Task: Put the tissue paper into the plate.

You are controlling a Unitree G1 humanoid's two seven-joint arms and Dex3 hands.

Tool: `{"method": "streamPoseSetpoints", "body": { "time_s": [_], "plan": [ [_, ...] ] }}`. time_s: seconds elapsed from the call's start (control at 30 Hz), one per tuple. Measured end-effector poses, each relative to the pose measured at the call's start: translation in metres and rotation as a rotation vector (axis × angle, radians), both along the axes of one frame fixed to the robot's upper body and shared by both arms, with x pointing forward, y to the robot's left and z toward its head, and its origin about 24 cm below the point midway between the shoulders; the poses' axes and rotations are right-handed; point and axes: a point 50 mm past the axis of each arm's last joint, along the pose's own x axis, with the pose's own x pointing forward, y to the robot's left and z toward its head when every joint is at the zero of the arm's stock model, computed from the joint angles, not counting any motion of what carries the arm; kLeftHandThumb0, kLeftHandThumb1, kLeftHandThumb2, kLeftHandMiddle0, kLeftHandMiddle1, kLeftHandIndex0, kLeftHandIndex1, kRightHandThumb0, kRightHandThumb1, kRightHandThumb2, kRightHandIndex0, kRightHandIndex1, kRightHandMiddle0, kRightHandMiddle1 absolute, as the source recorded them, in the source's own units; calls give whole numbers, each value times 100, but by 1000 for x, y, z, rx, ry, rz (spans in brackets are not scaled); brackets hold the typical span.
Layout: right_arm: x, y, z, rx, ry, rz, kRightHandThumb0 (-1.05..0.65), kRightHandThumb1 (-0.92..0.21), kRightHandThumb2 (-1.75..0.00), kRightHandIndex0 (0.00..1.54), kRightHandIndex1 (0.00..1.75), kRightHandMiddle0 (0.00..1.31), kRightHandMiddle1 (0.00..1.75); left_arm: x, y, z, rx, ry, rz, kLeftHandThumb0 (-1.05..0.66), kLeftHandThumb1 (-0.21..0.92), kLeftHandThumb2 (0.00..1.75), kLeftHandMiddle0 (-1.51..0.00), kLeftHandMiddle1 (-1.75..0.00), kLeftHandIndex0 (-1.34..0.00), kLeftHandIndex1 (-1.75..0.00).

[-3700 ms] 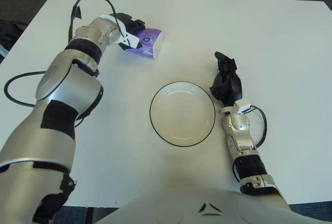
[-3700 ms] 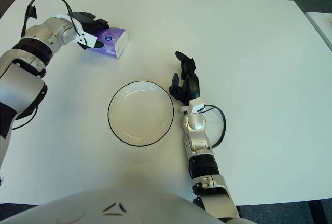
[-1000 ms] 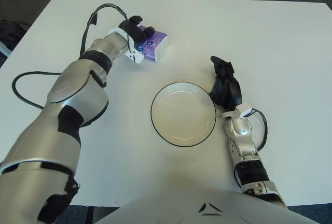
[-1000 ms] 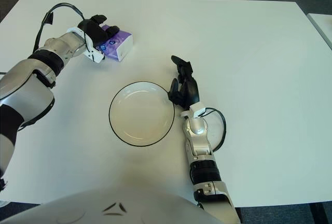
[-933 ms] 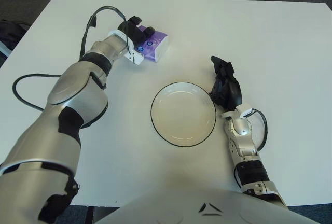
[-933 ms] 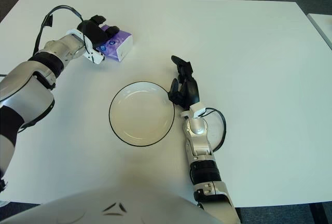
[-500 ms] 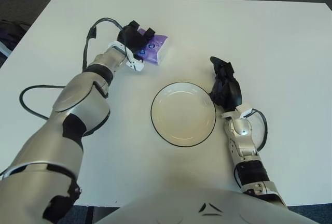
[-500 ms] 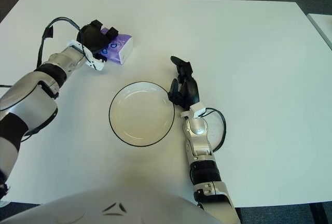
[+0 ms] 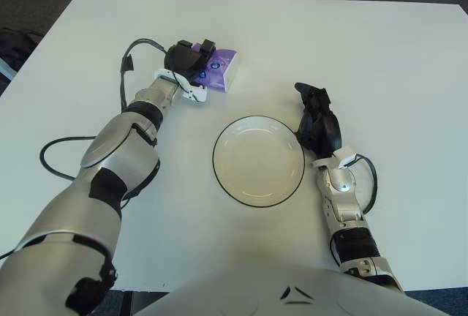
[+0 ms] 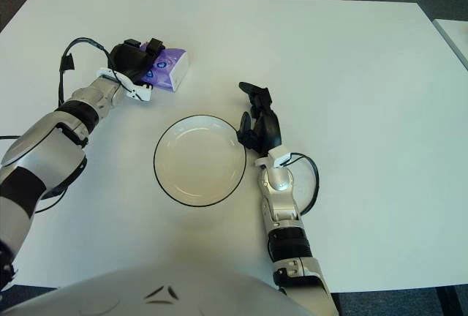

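Your left hand (image 9: 189, 60) has rotated beside the tissue paper (image 9: 216, 72) during the last second, and its fingers (image 10: 153, 47) are now at the left edge of the pack. The pack has shifted only slightly and remains on the counter (image 9: 380, 53), up and to the left of the plate (image 9: 258, 161) and well apart from it. Treat the grasp as not yet closed on the pack. The transfer to the plate has not begun.

The tissue paper is a small rectangular pack, purple on top with a white end face; expect a soft wrapper that yields under pressure. The plate is round, shallow and off-white with a thin dark rim, likely rigid and smooth. The counter is flat, matte and white.

Your right hand (image 9: 316, 117) shows just beside the plate's right edge, fingers loosely curled and holding nothing.
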Motion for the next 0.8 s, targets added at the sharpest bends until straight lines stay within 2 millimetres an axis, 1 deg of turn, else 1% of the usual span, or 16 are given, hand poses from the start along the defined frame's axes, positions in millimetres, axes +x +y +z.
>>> {"method": "streamPoseSetpoints", "body": {
  "time_s": [0.2, 0.47, 0.8],
  "plan": [
    [-2, -1, 0, 1, 0, 2, -58, -92, -76, 45, 19, 2, 111, -2, -1, -3, -102, 13, 17, -1, 3, 162, -81, -175, -65, -166],
    [-5, -4, -2, 15, 9, 5, -57, -92, -71, 45, 22, 3, 111, -3, -3, -4, -179, 18, 24, -1, 3, 163, -81, -175, -66, -167],
    [-8, -4, -2, 11, 8, 32, -57, -92, -65, 40, 37, 8, 111, -5, 1, -4, -283, 16, 42, -1, -1, 166, -83, -175, -69, -166]
  ]
}}
